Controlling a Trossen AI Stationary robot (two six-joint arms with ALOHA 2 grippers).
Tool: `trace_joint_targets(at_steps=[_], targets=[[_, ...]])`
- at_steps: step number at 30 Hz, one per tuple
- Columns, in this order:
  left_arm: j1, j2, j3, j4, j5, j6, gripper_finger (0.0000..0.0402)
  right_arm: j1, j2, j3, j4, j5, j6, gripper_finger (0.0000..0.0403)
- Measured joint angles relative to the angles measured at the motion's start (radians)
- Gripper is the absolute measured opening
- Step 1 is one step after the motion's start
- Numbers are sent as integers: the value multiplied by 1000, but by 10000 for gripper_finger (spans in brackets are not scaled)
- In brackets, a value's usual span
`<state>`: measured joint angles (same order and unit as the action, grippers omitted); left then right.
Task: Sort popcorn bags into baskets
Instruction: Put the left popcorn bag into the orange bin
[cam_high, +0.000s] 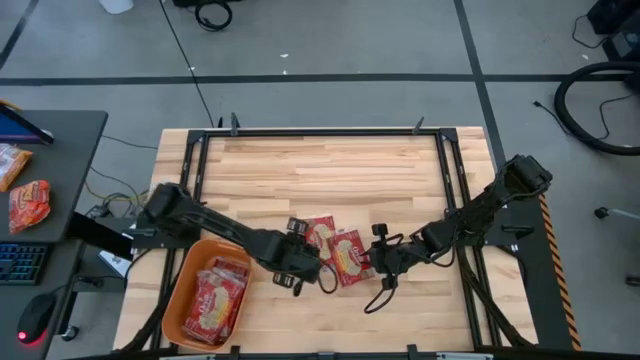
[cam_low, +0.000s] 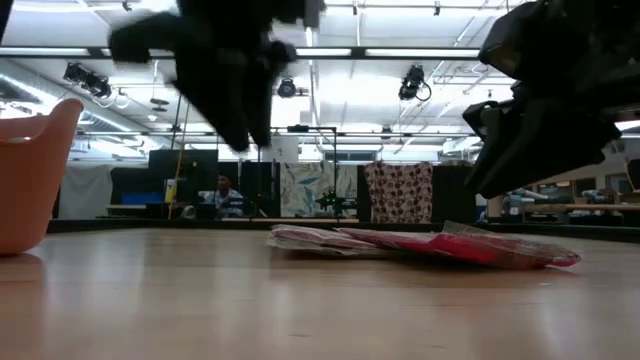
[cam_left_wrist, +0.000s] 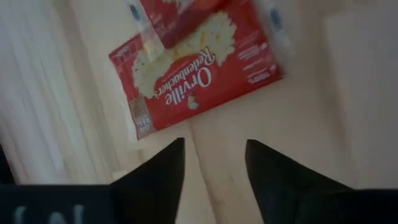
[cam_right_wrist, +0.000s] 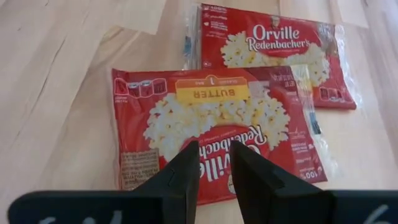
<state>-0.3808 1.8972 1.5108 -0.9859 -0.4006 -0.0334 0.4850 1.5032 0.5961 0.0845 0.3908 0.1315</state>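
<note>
At the middle of the counter (cam_high: 330, 170) lay two popcorn bags (cam_high: 337, 248), overlapping, while more sat in the orange basket (cam_high: 178, 300) at the near left. The right gripper (cam_right_wrist: 214, 163) hovered over the nearer bag with jaws narrow and empty; the left gripper (cam_left_wrist: 214, 155) stood just beside the pair, jaws apart and empty. A good grasp probably needed an edge of the upper bag only, lifted cleanly.

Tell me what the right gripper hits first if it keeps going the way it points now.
Probably the nearer popcorn bag: the right gripper hangs just over it, jaws slightly apart. Its height above the bag is unclear.
</note>
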Motion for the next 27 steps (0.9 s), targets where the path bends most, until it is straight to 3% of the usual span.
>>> trace_joint_targets(at_steps=[6,12,17,27], targets=[[3,117,0,20,-87,265,226,12,0,0,-26,0,83,94],[-11,188,0,36,-231,413,225,55,0,0,-46,14,129,94],[-1,216,0,62,-230,460,209,88,0,0,-46,87,156,94],[61,245,-19,126,-160,477,179,118,0,0,-43,90,185,94]])
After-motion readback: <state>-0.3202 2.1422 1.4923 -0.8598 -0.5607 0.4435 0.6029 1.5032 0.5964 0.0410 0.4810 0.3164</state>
